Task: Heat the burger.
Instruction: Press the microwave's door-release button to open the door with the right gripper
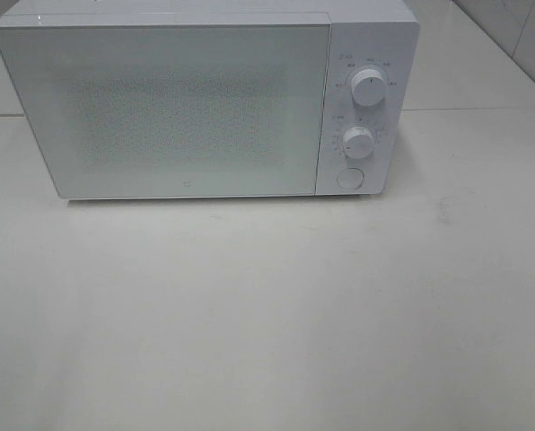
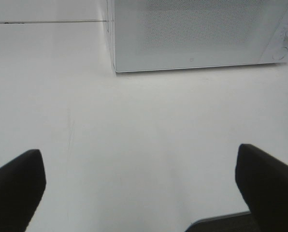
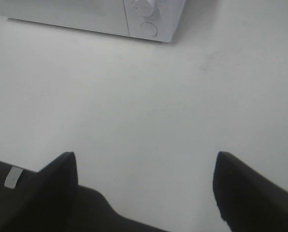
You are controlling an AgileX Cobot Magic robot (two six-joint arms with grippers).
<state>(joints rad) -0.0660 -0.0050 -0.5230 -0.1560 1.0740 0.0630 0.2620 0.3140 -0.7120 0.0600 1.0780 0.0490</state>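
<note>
The left gripper [image 2: 139, 164] hangs over the white table [image 1: 267, 314]. Its jaws are spread wide. The two black fingers [image 2: 18, 188] sit far apart at the two sides of the left wrist view. Only bare table shows between them, and they hold nothing.

A white microwave [image 1: 205, 108] stands at the back of the table. Its door [image 1: 160, 112] takes up the left and middle of the front. The door is shut. It is pale and has tiny dots all over it, so you cannot see inside.

To the right of the door is a thin white panel. It has a round top knob [image 1: 368, 88] and a lower knob [image 1: 359, 141] right under it. Small marks go around each knob, but they are too small to read. Under the knobs, near the bottom corner, is a round button [image 1: 349, 178].

The right gripper [image 3: 145, 166] hangs over the table too, in front of the panel end of the microwave and well apart from it. Its jaws are also spread, with only bare table between them, and it holds nothing. One of its black fingers has a small grey tag [image 3: 12, 176] on it.

The burger does not show in any view, so I cannot tell where it is.
</note>
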